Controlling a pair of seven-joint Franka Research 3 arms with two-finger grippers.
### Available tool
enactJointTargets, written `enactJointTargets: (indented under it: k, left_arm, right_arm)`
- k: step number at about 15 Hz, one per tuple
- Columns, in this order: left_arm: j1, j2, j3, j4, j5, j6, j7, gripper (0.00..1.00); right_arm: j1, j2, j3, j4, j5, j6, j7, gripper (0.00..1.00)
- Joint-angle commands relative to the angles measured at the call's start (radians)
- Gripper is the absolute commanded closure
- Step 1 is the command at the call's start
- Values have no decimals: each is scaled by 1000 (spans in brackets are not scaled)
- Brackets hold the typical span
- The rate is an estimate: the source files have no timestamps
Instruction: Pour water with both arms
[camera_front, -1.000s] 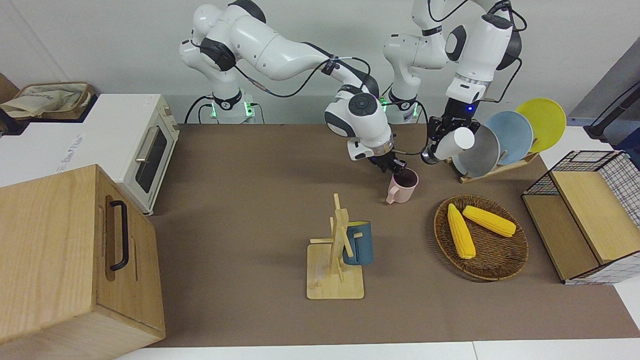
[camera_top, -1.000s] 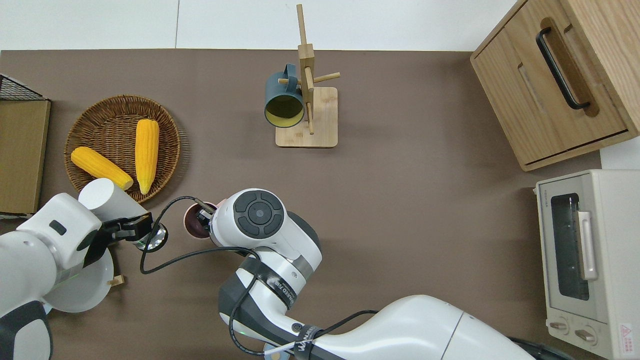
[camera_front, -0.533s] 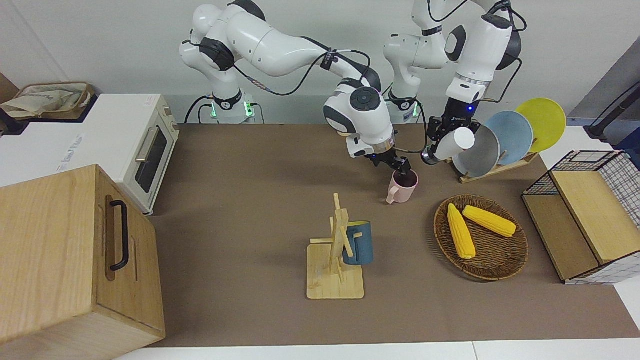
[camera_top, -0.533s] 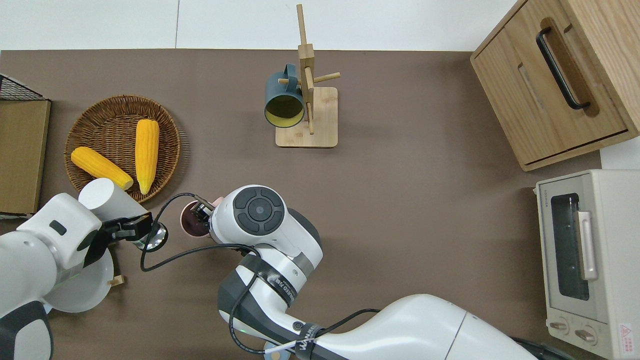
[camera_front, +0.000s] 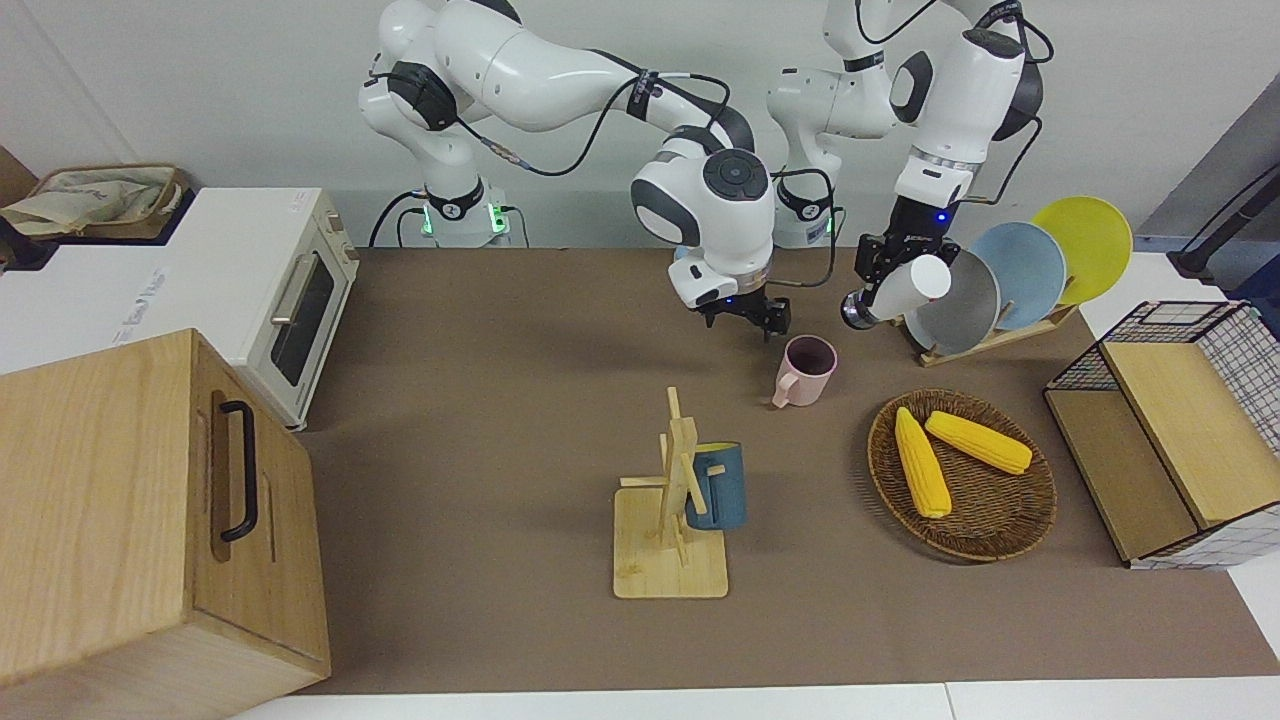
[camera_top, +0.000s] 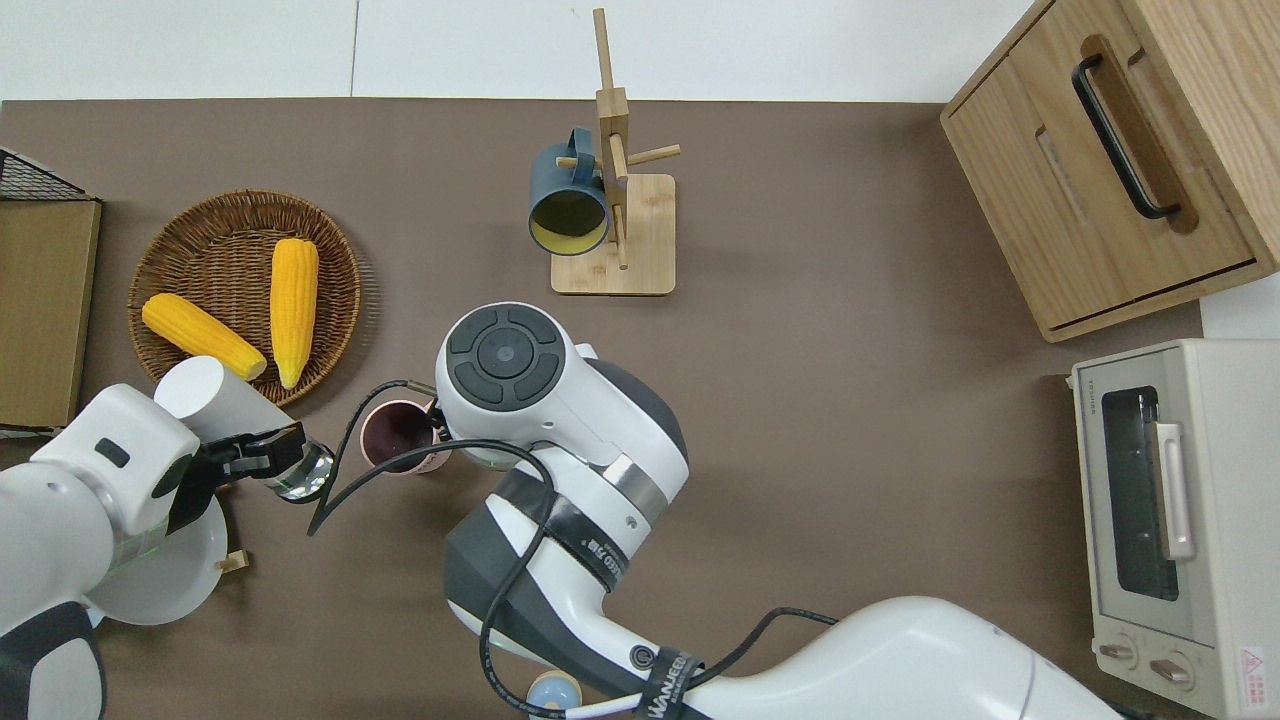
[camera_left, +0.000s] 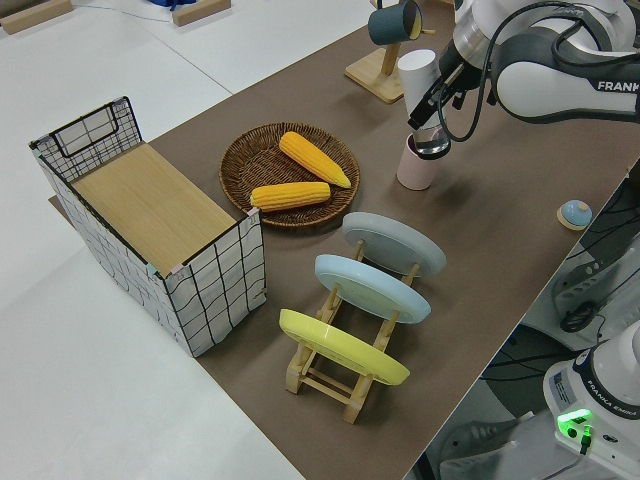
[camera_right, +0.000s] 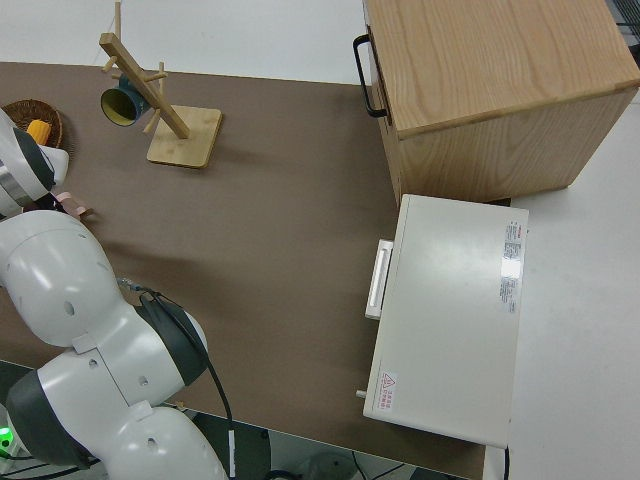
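A pink mug (camera_front: 805, 368) (camera_top: 397, 436) (camera_left: 418, 165) stands upright on the brown table. My right gripper (camera_front: 745, 318) hangs open just above the table beside the mug, toward the right arm's end, and touches nothing. In the overhead view the right wrist hides it. My left gripper (camera_front: 878, 275) (camera_top: 252, 458) (camera_left: 436, 95) is shut on a white bottle (camera_front: 915, 283) (camera_top: 210, 392) (camera_left: 418, 72). The bottle is tilted, with its silvery mouth pointing down next to the mug's rim. Water is hidden from view.
A wicker basket (camera_front: 1000, 520) with two corn cobs lies toward the left arm's end, by a plate rack (camera_left: 345, 375) and a wire crate (camera_front: 1170, 430). A mug tree (camera_front: 672, 510) carries a blue mug. A wooden cabinet (camera_front: 150, 520) and toaster oven (camera_front: 290, 300) stand at the right arm's end.
My right gripper has let go of the pink mug's rim, opened and lifted away toward the right arm's end. The mug stays standing. The left arm and bottle have barely moved.
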Motion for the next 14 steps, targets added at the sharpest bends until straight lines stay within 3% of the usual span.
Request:
enactJointTargets:
  k: [1, 4, 5, 8, 11, 14]
  left_arm:
    - [-14, -34, 6, -15, 28, 24, -28, 1000]
    - [-16, -37, -2, -16, 28, 16, -26, 1000]
    - [-16, -42, -13, -18, 28, 12, -26, 1000]
    - [-18, -43, -42, -33, 28, 6, -26, 1000]
    - [-16, -52, -66, -56, 30, -1, -25, 1000]
    - [-15, -83, -86, -96, 30, -10, -17, 1000]
  right_arm:
    - [-92, -95, 12, -12, -26, -145, -270, 13]
    - [-162, -176, -7, -20, -28, -246, -524, 13]
    - [-176, -201, -26, -21, -28, -263, -593, 13]
    - [-172, -267, -128, -35, -28, -303, -808, 13]
    - [-175, -340, -235, -89, -14, -303, -997, 13]
    - [-175, -400, -329, -158, 0, -289, -1048, 13]
